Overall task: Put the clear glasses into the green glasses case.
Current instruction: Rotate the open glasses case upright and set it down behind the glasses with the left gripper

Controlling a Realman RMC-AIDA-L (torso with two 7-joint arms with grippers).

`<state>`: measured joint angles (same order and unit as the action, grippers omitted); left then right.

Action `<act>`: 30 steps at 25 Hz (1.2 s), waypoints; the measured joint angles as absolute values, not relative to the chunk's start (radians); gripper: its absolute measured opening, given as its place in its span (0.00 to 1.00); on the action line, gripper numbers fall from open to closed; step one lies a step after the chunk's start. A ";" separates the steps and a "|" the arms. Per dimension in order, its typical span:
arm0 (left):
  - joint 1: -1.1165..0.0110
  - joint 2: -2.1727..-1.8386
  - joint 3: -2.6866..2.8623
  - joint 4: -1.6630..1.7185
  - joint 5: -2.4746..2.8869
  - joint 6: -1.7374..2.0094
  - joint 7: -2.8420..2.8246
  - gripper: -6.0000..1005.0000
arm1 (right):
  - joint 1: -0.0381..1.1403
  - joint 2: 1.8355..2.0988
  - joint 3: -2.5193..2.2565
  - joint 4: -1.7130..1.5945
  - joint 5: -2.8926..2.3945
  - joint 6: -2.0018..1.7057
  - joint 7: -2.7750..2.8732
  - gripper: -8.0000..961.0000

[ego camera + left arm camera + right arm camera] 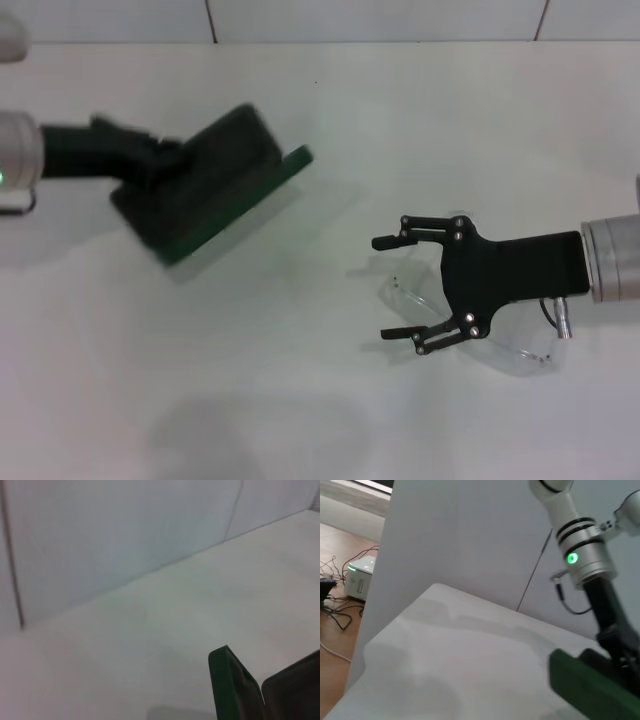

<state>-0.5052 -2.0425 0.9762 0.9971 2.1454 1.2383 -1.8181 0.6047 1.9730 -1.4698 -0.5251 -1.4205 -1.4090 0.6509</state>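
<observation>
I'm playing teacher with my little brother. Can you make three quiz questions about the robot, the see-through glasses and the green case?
1. True or false: the clear glasses are already inside the green glasses case.
2. Which gripper is at the case? A) left gripper B) right gripper
3. Fill the gap: the right gripper's fingers are spread ____ above the glasses on the table.

Key:
1. False: the glasses lie on the table, apart from the case.
2. A: the left gripper is at the case, which looks tilted; the grip itself is hidden.
3. Open.
</observation>
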 joint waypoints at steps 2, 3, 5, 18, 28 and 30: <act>-0.536 -2.058 0.977 1.001 2.139 1.208 -1.702 0.16 | 0.596 1.975 -1.470 -0.527 -1.420 -1.408 0.639 0.92; -0.555 -2.070 0.978 1.001 2.138 1.189 -1.618 0.16 | 0.594 1.977 -1.470 -0.527 -1.419 -1.407 0.635 0.92; -0.575 -2.088 0.989 0.994 2.129 1.155 -1.470 0.15 | 0.591 1.983 -1.469 -0.528 -1.419 -1.398 0.628 0.92; -0.601 -2.092 1.217 0.799 1.674 1.006 -0.742 0.15 | 0.562 2.011 -1.470 -0.518 -1.420 -1.343 0.598 0.92; -0.593 -2.098 1.311 0.697 1.605 0.851 -0.565 0.15 | 0.552 2.011 -1.477 -0.525 -1.421 -1.348 0.596 0.92; -0.589 -2.098 1.336 0.691 1.604 0.826 -0.553 0.15 | 0.555 2.011 -1.477 -0.524 -1.421 -1.346 0.596 0.92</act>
<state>-0.5889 -2.0985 1.3359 0.6910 1.6042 0.8261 -0.5526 0.5547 2.0111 -1.4770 -0.5243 -1.4206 -1.3462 0.5963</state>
